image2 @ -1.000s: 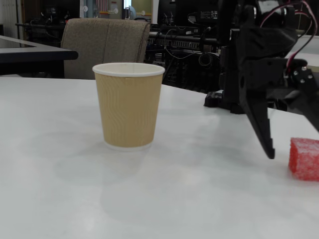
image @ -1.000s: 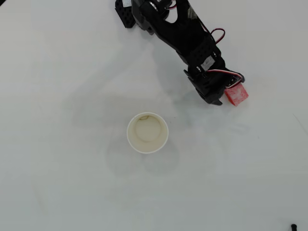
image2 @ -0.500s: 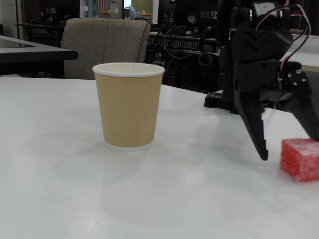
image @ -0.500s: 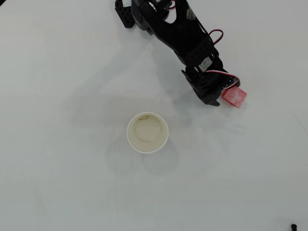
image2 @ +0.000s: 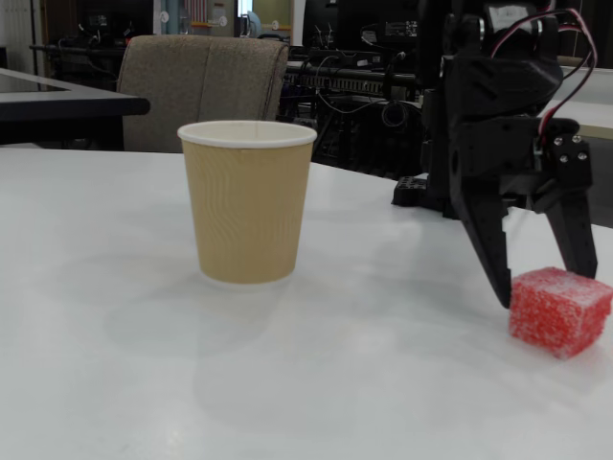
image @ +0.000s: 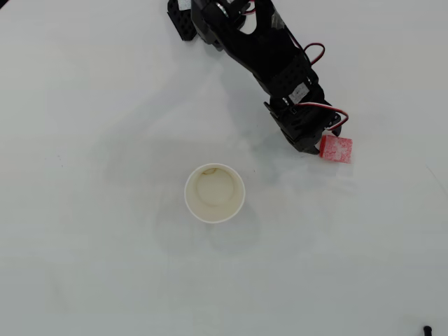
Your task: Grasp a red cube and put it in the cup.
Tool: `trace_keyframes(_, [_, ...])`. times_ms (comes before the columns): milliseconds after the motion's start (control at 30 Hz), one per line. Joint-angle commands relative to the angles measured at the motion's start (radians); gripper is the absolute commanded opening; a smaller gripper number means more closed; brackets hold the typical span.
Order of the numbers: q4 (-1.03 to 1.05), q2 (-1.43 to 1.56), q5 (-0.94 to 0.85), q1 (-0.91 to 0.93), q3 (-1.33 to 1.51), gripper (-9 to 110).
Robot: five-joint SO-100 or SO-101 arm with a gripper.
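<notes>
- The white surface (image: 84, 266) fills my overhead view, bare on every side of the work, so I judge there is open room to swing the arm any way I choose.
- The black arm (image: 259, 49) reaches in from the top edge of the overhead view and slants down to the right, wires looping off its wrist.
- The cup (image2: 248, 201) stands upright, tan-walled in the fixed view, its mouth open upward and nothing inside that I can make out; in the overhead view it sits well apart from the arm, below and to the left of it.
- My tool (image2: 541, 287) hangs tips-down at the surface, its jaws parted and straddling the far corner of the cube, a placement I read as lining up for the pinch; I cannot tell whether either finger touches it.
- The red cube (image2: 559, 310) rests on the surface, skewed, a corner turned toward the fixed camera, at the tool's tips and not yet lifted.
- Between cube and cup the surface lies clear; I judge the cup's rim the one edge to clear on the carry.
</notes>
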Motion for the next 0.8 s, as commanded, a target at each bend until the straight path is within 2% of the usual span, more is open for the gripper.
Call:
trace_keyframes(0, [-0.005,0.048,0.008,-0.003,-0.023,28])
trace_keyframes(233, [0.003,0.083,0.0,-0.063,-0.032,38])
trace_keyframes(500, [-0.023,0.078,0.008,-0.11,-0.078,38])
trace_keyframes(767, [-0.026,-0.002,0.011,-0.078,-0.16,38])
